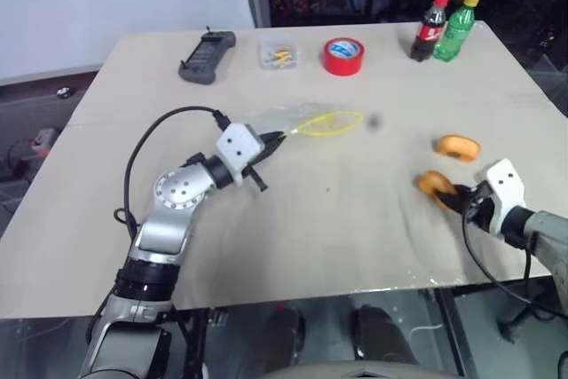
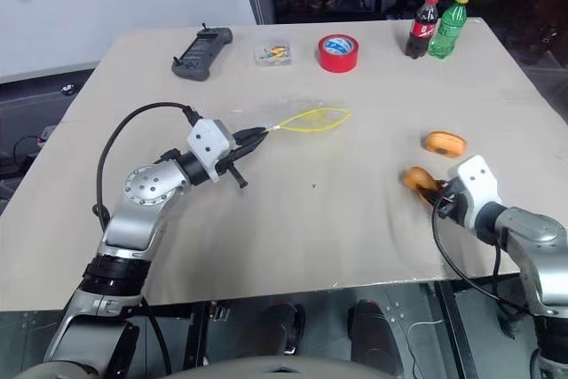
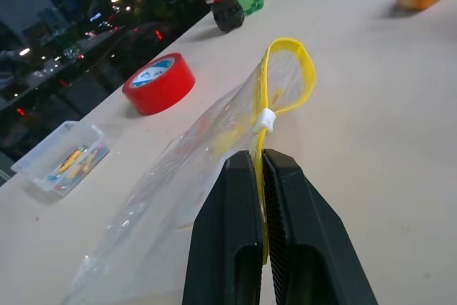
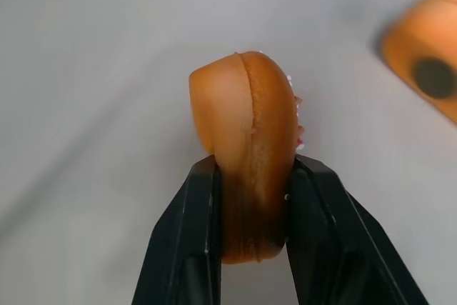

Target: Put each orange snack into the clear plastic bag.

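The clear plastic bag [image 1: 288, 119] lies mid-table, its yellow strip [image 3: 288, 76] bowed into an open loop. My left gripper [image 1: 277, 139] is shut on that yellow edge, the black fingers [image 3: 227, 233] pressed together around it. At the table's right side, my right gripper [image 1: 451, 197] is shut on the darker speckled orange snack [image 4: 246, 105], which stands on edge between the fingers just above the tabletop. The lighter orange snack [image 1: 458, 146] with a dark spot [image 4: 432, 78] rests on the table just beyond it, apart from the gripper.
Along the far edge stand a black handheld device [image 1: 207, 57], a small clear box [image 1: 279, 56] with yellow bits, a red tape roll [image 1: 343, 56], and a cola bottle [image 1: 431, 28] next to a green bottle [image 1: 456, 28]. The table's front edge [image 1: 355, 290] runs close below both arms.
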Controlling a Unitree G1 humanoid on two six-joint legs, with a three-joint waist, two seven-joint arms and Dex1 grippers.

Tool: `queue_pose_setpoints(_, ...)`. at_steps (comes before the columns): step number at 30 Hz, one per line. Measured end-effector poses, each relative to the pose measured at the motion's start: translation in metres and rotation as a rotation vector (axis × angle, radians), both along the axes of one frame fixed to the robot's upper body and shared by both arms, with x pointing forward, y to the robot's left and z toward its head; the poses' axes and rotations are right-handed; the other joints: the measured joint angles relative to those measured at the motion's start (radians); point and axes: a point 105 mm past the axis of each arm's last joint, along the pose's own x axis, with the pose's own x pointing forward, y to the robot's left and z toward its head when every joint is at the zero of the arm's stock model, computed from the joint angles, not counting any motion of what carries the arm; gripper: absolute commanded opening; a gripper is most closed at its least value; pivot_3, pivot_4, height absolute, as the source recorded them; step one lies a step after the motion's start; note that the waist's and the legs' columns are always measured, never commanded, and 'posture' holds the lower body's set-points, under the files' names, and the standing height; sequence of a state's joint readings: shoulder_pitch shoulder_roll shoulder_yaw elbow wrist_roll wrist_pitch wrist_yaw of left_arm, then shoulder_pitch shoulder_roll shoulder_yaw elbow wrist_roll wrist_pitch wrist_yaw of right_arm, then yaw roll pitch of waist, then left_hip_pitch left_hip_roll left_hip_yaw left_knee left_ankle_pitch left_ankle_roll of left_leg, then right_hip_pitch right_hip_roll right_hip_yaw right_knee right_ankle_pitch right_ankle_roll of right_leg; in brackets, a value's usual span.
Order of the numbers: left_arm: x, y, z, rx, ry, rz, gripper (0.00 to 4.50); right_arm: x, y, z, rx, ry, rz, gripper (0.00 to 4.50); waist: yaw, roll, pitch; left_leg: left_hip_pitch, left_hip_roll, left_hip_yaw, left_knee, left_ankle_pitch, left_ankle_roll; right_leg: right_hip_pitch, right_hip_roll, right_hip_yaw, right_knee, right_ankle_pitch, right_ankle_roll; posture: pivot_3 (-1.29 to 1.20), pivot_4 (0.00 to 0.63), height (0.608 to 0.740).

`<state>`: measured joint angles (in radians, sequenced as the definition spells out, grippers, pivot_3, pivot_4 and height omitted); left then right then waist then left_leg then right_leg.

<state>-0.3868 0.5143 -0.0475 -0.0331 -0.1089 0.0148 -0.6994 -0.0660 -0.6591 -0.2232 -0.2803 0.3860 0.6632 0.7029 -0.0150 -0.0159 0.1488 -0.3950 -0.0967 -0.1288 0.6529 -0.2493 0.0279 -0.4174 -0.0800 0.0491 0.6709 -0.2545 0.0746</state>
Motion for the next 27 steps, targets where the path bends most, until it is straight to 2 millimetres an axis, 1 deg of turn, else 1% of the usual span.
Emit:
queue_pose_setpoints(3, -0.003, -0.002, 0.001, -0.010, -0.002, -0.015, 0.00, 0.009, 0.023, 0.021, 0.086, -0.043, 0.072, 1.20, -0.001, 0.000, 0.000, 0.000, 0.000, 0.000, 0.000, 0.000, 0.000, 0.000, 0.000, 0.000, 0.000, 0.000, 0.000, 0.00, 0.150, 0.740)
queue_pose_setpoints(5, -0.005, -0.004, 0.002, -0.006, -0.004, -0.029, 0.00, 0.019, 0.047, 0.034, 0.125, -0.076, 0.134, 1.20, -0.001, 0.000, 0.000, 0.000, 0.000, 0.000, 0.000, 0.000, 0.000, 0.000, 0.000, -0.001, 0.000, 0.000, 0.000, 0.00, 0.150, 0.740)
queue_pose_setpoints(7, -0.007, -0.004, 0.002, -0.006, -0.005, -0.032, 0.00, 0.026, 0.069, 0.040, 0.149, -0.088, 0.193, 1.20, 0.001, 0.000, 0.000, 0.000, 0.000, -0.002, 0.000, 0.000, -0.001, 0.000, 0.000, -0.002, -0.001, 0.000, 0.000, 0.00, 0.150, 0.740)
queue_pose_setpoints(9, -0.008, -0.005, 0.001, -0.005, 0.000, -0.038, 0.00, 0.037, 0.095, 0.043, 0.170, -0.089, 0.240, 1.20, -0.001, 0.000, 0.000, -0.001, 0.000, -0.002, 0.000, 0.001, -0.001, 0.000, 0.000, -0.002, -0.001, 0.000, 0.000, 0.00, 0.150, 0.740)
queue_pose_setpoints(11, -0.010, -0.006, 0.001, -0.002, -0.001, -0.046, 0.00, 0.046, 0.113, 0.047, 0.180, -0.092, 0.273, 1.20, -0.001, 0.000, 0.000, -0.001, -0.001, -0.002, 0.000, 0.001, -0.001, 0.000, 0.000, -0.002, -0.001, 0.000, 0.000, 0.00, 0.150, 0.740)
queue_pose_setpoints(13, -0.014, -0.007, 0.001, 0.003, -0.008, -0.057, 0.00, 0.053, 0.124, 0.052, 0.173, -0.100, 0.293, 1.20, 0.002, 0.000, 0.000, -0.002, -0.001, -0.004, 0.000, 0.001, -0.001, 0.000, 0.000, -0.004, -0.003, 0.000, 0.000, 0.00, 0.150, 0.740)
queue_pose_setpoints(17, -0.020, -0.007, -0.002, 0.026, -0.006, -0.066, 0.00, 0.066, 0.136, 0.053, 0.154, -0.088, 0.313, 1.20, 0.001, 0.000, 0.000, -0.003, -0.002, -0.004, 0.000, 0.001, -0.001, 0.000, 0.000, -0.005, -0.005, 0.000, 0.000, 0.00, 0.150, 0.740)
queue_pose_setpoints(22, -0.026, -0.006, -0.006, 0.074, -0.016, -0.079, 0.00, 0.074, 0.140, 0.042, 0.111, -0.055, 0.314, 1.20, -0.002, 0.000, 0.000, -0.003, -0.001, -0.004, -0.001, 0.001, -0.001, 0.000, 0.000, -0.005, -0.005, 0.000, 0.000, 0.00, 0.150, 0.740)
queue_pose_setpoints(25, -0.032, -0.007, -0.015, 0.119, -0.010, -0.103, 0.00, 0.077, 0.146, 0.035, 0.081, -0.040, 0.335, 1.20, -0.006, 0.001, 0.000, -0.003, -0.001, -0.004, -0.001, 0.001, -0.001, 0.000, 0.000, -0.005, -0.005, 0.000, 0.000, 0.00, 0.150, 0.740)
queue_pose_setpoints(27, -0.037, -0.008, -0.023, 0.147, 0.000, -0.118, 0.00, 0.079, 0.155, 0.030, 0.076, -0.030, 0.350, 1.20, -0.009, 0.001, 0.000, -0.003, -0.001, -0.004, -0.001, 0.001, -0.001, 0.000, 0.000, -0.005, -0.005, 0.000, 0.000, 0.00, 0.150, 0.740)
